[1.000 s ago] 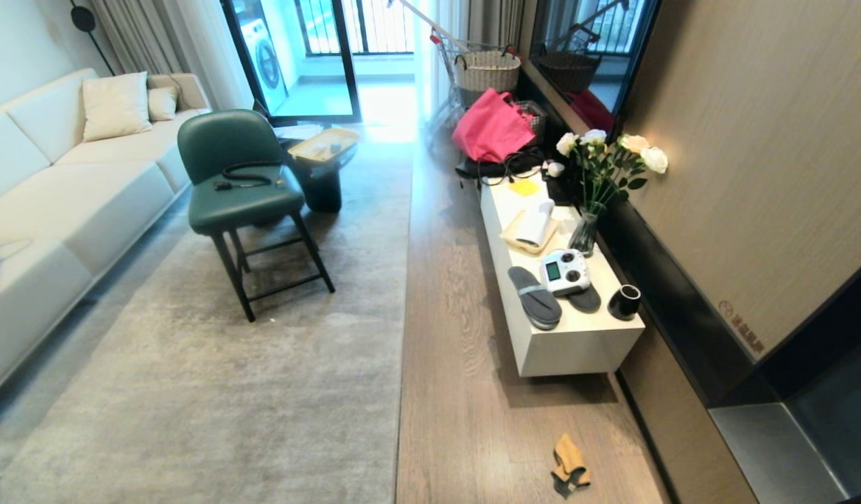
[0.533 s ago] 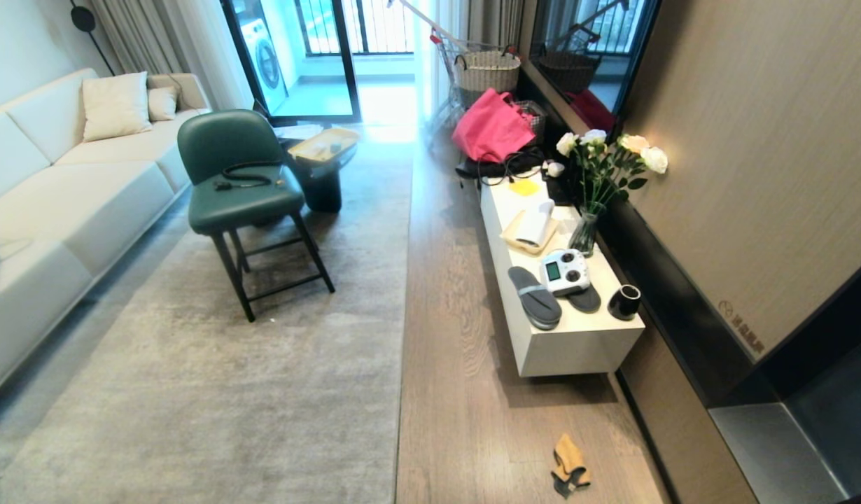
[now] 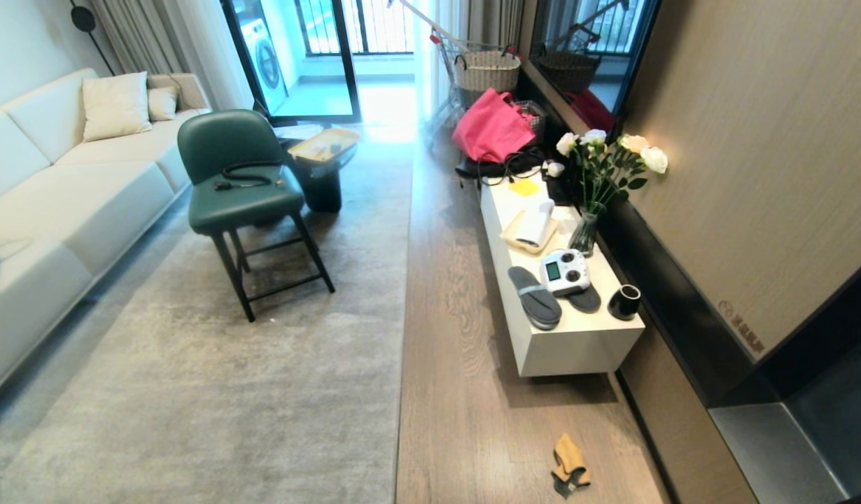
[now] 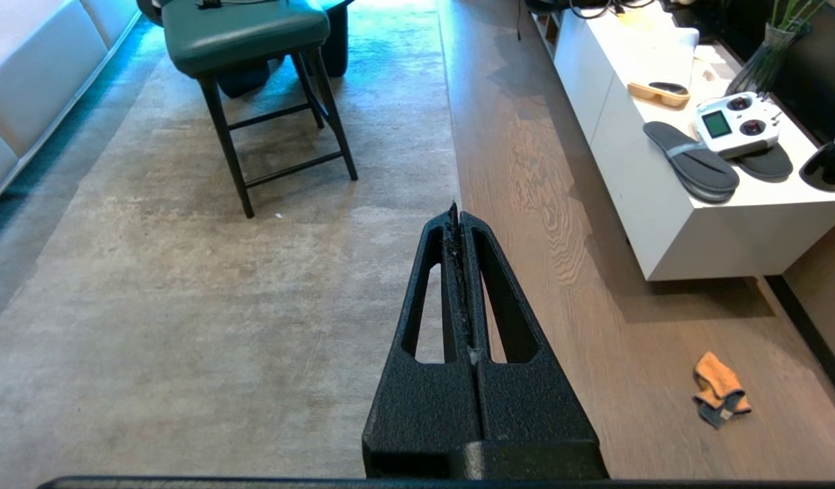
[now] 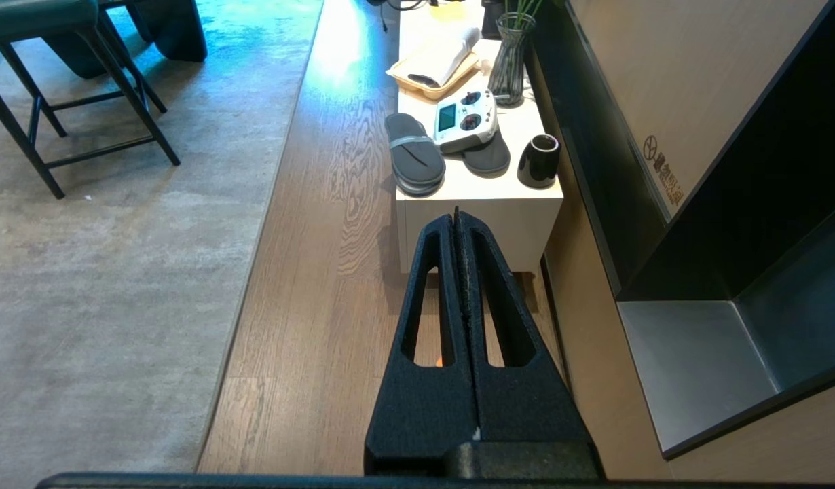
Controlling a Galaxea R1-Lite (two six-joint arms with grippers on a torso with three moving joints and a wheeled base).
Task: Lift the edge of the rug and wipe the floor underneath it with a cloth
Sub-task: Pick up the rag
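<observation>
Both claws clenched, empty: left claw (image 4: 460, 212), right claw (image 5: 457, 216). Cloth (image 3: 569, 464) lower right on floor (image 3: 458, 392): soft, light, pinch a fold. Rug edge (image 3: 402, 336) likely floppy, heavy.

Daylight is pouring through the balcony door (image 3: 318, 56) at the far end, glaring on the planks there. A cream sofa (image 3: 59, 189) is lining the left wall, a green chair (image 3: 238, 189) standing before it. A white bench (image 3: 577, 336) is running along the tan wall (image 3: 745, 140), under what is possibly a dark screen (image 3: 591, 49).
</observation>
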